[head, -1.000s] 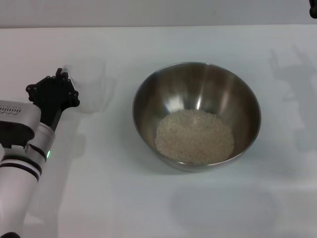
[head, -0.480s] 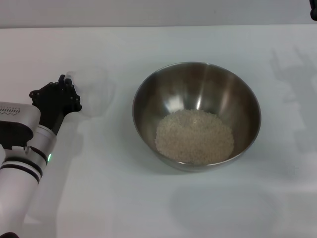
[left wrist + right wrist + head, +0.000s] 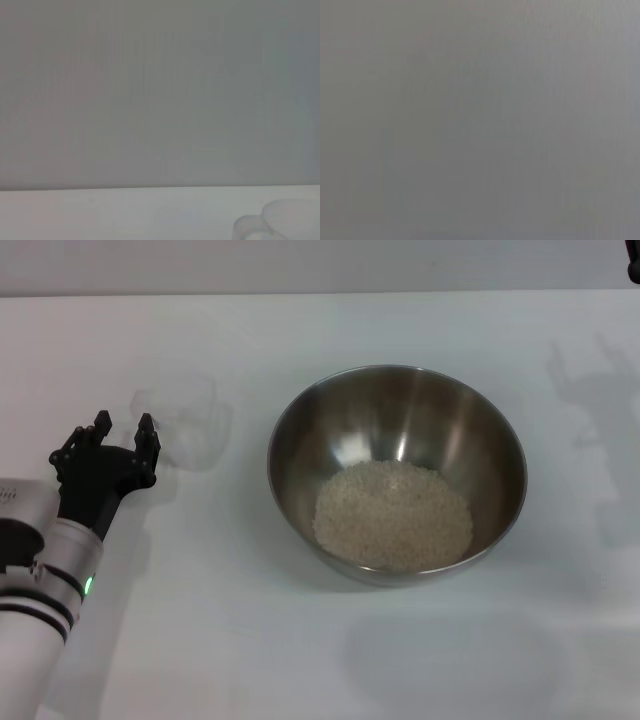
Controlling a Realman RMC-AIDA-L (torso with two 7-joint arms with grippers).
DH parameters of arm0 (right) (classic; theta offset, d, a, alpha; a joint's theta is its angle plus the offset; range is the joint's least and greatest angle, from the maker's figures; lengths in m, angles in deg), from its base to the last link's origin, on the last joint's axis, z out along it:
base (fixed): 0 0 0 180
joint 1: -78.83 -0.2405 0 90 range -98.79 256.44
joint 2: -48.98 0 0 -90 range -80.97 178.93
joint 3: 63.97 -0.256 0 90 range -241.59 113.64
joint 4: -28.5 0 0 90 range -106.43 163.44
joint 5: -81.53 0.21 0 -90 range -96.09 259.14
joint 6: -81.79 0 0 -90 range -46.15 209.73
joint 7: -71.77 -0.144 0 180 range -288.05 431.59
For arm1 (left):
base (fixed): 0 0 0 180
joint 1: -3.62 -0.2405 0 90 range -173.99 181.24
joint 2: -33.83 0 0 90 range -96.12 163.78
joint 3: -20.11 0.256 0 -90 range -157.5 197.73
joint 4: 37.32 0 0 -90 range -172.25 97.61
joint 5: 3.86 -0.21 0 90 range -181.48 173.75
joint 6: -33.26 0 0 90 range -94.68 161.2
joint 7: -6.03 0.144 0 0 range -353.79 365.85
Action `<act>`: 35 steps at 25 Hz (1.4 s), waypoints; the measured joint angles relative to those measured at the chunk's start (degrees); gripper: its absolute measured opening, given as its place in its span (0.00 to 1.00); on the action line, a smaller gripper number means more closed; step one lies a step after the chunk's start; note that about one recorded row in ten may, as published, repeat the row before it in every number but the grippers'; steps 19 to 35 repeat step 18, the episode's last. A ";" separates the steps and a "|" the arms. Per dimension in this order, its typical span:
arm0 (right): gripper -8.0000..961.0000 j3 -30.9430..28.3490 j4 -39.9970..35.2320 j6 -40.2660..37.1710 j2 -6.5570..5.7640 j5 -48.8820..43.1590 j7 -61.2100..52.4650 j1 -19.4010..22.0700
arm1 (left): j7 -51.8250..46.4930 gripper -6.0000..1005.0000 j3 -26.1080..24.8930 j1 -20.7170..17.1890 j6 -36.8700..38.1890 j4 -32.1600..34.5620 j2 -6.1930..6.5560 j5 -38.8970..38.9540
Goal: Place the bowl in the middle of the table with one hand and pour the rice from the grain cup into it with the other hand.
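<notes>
The steel bowl (image 3: 395, 410) stands in the middle of the white table (image 3: 300, 640). It holds a pale heap of rice (image 3: 393, 515). The clear grain cup (image 3: 187, 418) stands on the table to the left of the bowl and looks empty. In the left wrist view the cup (image 3: 290, 220) shows at the edge of the picture with its handle. My left gripper (image 3: 123, 427) is open and empty, a short way back from the cup's handle and not touching it. Only a black bit of my right gripper (image 3: 632, 260) shows, at the far right corner.
The table's far edge (image 3: 300, 292) runs along the back. The right wrist view shows only plain grey.
My left gripper has let go of the grain cup, opened, and drawn back toward the near left. The cup stays on the table. The bowl and the rice have not moved.
</notes>
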 joint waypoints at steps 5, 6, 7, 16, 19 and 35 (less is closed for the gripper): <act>0.63 -0.05 0.00 0.33 -0.01 0.21 0.00 -0.19 | -0.03 0.43 -0.04 -2.83 1.68 -1.10 0.07 -0.84; 0.63 -0.20 0.16 0.44 -0.02 0.24 0.01 -0.19 | -0.15 0.44 0.02 -4.32 3.68 -1.38 0.08 -0.84; 0.63 -0.20 0.16 0.44 -0.02 0.24 0.01 -0.19 | -0.15 0.45 0.02 -4.32 3.68 -1.38 0.08 -0.84; 0.63 -1.60 0.65 0.28 0.15 0.28 0.03 0.23 | -10.31 0.48 1.48 -10.29 28.77 5.64 -0.47 -13.32; 0.63 -1.63 0.66 0.39 0.21 0.30 0.02 0.33 | -11.08 0.48 1.42 -10.17 30.75 6.36 -0.49 -13.41; 0.63 -1.63 0.66 0.39 0.21 0.30 0.02 0.33 | -11.08 0.48 1.42 -10.17 30.75 6.36 -0.49 -13.41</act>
